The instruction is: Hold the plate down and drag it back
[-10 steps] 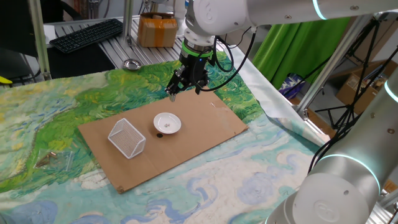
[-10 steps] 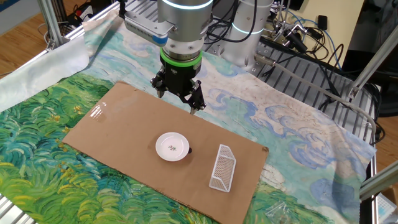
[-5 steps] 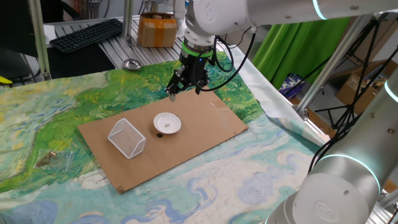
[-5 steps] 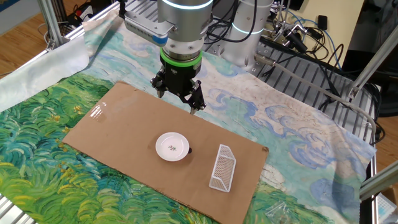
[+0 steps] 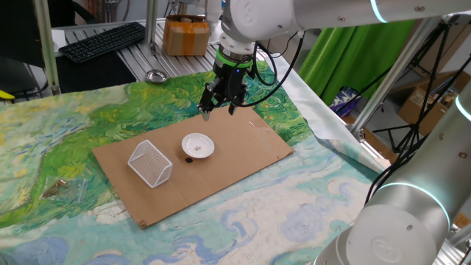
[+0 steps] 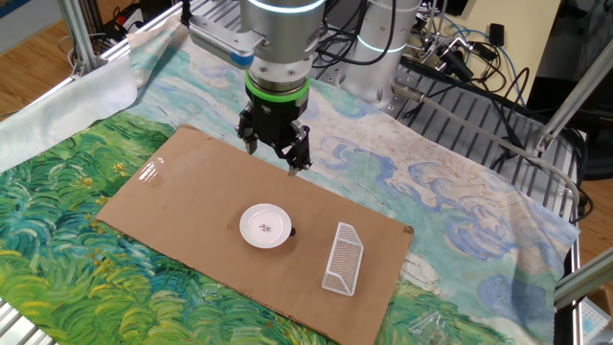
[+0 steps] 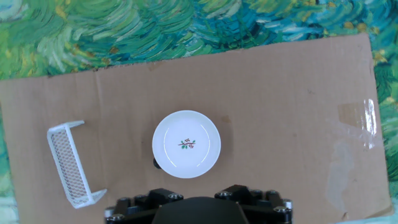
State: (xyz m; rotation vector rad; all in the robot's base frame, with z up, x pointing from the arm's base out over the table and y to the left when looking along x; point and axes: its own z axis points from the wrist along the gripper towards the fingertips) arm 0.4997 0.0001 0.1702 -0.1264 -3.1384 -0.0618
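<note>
The plate (image 5: 198, 146) is a small round white dish with a tiny mark at its centre, lying flat on a sheet of cardboard (image 5: 250, 147). It also shows in the other fixed view as the plate (image 6: 265, 226) and in the hand view as the plate (image 7: 186, 144), just ahead of the hand's dark body. My gripper (image 5: 219, 110) hangs above the cardboard's far edge, beyond the plate and well clear of it. Its fingers point down, stand apart and hold nothing. From the other side the gripper (image 6: 272, 158) looks the same. The fingertips do not show in the hand view.
A white wire-mesh basket (image 5: 150, 163) lies on its side on the cardboard next to the plate. A small dark speck (image 5: 188, 159) sits against the plate's rim. Off the painted cloth at the back are a shiny metal bowl (image 5: 155, 76) and a keyboard (image 5: 103, 40).
The two fingers have drawn slightly closer together. The hand has stayed at the same height. Plate and basket have not moved.
</note>
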